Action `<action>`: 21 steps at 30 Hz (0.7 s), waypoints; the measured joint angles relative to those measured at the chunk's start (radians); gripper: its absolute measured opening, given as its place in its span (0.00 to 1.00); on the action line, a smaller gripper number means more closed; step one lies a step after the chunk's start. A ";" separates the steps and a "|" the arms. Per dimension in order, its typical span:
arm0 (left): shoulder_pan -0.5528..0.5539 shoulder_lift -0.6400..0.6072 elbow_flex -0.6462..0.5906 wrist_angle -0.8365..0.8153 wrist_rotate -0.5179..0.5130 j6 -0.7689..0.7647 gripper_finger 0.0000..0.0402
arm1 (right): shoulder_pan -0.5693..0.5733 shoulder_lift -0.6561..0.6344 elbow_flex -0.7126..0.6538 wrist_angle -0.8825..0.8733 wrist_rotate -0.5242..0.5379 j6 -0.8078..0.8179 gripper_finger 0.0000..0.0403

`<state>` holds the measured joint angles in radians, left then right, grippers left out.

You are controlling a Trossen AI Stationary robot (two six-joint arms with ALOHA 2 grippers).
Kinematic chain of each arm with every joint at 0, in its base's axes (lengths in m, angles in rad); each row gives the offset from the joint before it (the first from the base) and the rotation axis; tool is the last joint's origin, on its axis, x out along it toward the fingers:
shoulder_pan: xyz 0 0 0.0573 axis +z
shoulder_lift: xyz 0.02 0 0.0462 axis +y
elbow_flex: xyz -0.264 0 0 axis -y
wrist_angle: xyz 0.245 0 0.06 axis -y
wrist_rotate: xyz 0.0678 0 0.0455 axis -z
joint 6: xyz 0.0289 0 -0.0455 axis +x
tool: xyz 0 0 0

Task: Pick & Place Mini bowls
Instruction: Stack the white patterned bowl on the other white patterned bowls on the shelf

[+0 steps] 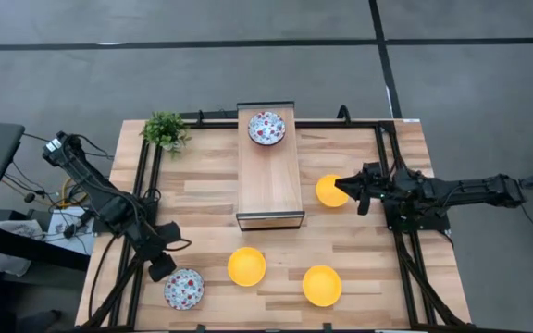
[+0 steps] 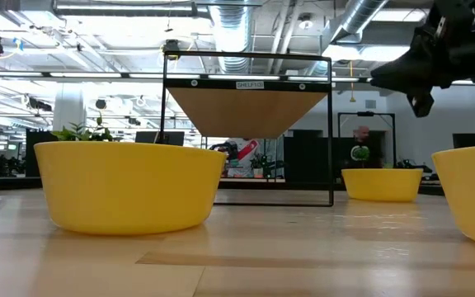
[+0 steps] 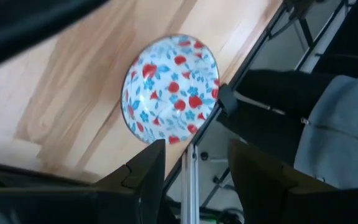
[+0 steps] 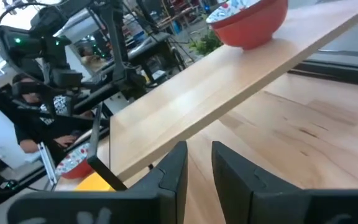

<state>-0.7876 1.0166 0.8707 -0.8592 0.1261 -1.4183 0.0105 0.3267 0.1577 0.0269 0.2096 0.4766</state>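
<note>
Three yellow mini bowls stand on the table: one just right of the shelf, two near the front. One floral mini bowl sits on the raised wooden shelf. Another floral bowl rests at the table's near-left corner. My left gripper hovers open just beside that bowl, touching nothing. My right gripper hangs above the right yellow bowl, fingers a narrow gap apart, empty.
A small green potted plant stands at the far-left corner. The shelf's black wire frame rises in the table's middle. Black rails run along the left and right edges. Bare wood lies between the shelf and the near bowls.
</note>
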 joint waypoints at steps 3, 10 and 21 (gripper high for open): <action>0.000 0.008 -0.011 0.004 -0.051 0.000 0.43 | 0.000 0.000 0.000 -0.004 0.000 0.001 0.16; 0.005 0.048 -0.082 0.010 -0.086 -0.091 0.43 | 0.000 0.000 0.000 0.012 0.001 -0.004 0.16; 0.004 0.079 -0.176 0.128 -0.060 -0.135 0.43 | 0.000 0.000 0.000 0.008 0.007 -0.005 0.16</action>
<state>-0.7834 1.0957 0.6950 -0.7317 0.0663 -1.5536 0.0105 0.3267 0.1581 0.0345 0.2169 0.4717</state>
